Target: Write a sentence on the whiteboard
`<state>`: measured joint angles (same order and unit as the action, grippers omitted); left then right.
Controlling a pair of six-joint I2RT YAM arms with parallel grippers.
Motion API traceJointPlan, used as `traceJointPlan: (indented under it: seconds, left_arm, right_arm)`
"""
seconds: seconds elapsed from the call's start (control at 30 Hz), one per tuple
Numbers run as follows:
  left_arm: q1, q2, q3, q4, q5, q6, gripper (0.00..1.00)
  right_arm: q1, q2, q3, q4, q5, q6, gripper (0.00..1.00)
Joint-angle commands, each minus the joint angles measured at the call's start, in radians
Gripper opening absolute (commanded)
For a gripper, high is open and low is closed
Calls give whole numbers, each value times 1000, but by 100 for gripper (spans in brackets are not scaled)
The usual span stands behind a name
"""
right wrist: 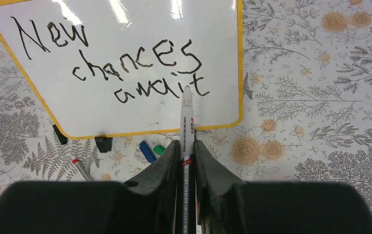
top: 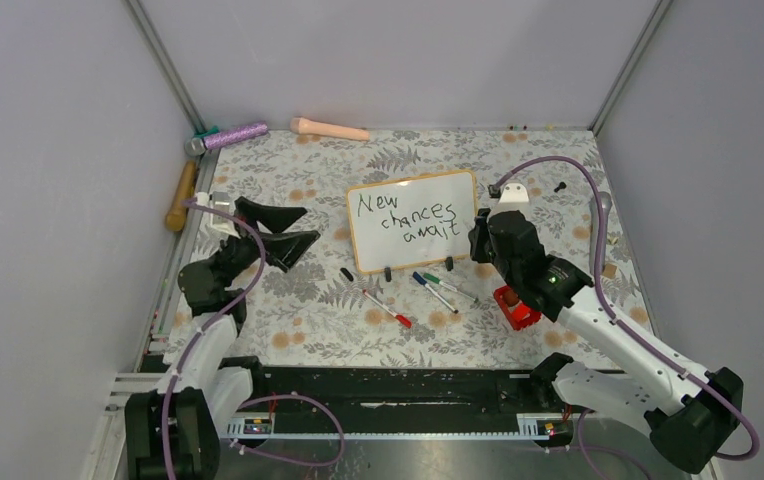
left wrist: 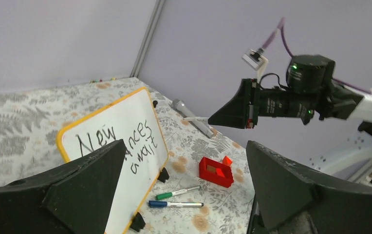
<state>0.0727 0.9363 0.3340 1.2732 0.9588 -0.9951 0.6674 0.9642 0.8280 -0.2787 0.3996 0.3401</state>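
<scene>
Whiteboard [top: 398, 256] stands mid-counter [top: 308, 305], nearer the far edge, sentence [top: 408, 217] looking done. Right fingers [right wrist: 186, 161] sit off its right end, clamped on a marker [right wrist: 186, 122] whose long axis points at "await". Left fingers [top: 308, 225] gape wide and empty, off its left.

You see the whiteboard [top: 413, 222] standing on the counter [top: 298, 330], bearing the sentence [top: 405, 217] "New chances await". Your left gripper [top: 310, 226] gapes wide beside it. A red-capped marker [top: 386, 308] lies in front.
</scene>
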Motion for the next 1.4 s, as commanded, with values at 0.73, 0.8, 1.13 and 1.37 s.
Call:
traceJointPlan:
  seconds: [0.73,0.8,1.13,1.37]
  left_arm:
    - [-17,507,-254,199,-236,-519,99]
    - [-18,556,-209,200,-173,-533,99]
    - [-17,665,-164,188,-45,-534,99]
    - [-23,628,-108,-4,67,-365,99]
  right_arm:
    - [-7,-46,-15,53,-18,15,0]
    - [-7,-47,-13,55,-15,15,0]
    - [-6,-39,-9,60,-18,13,0]
    - [-7,-31,-7,69,-22,12,0]
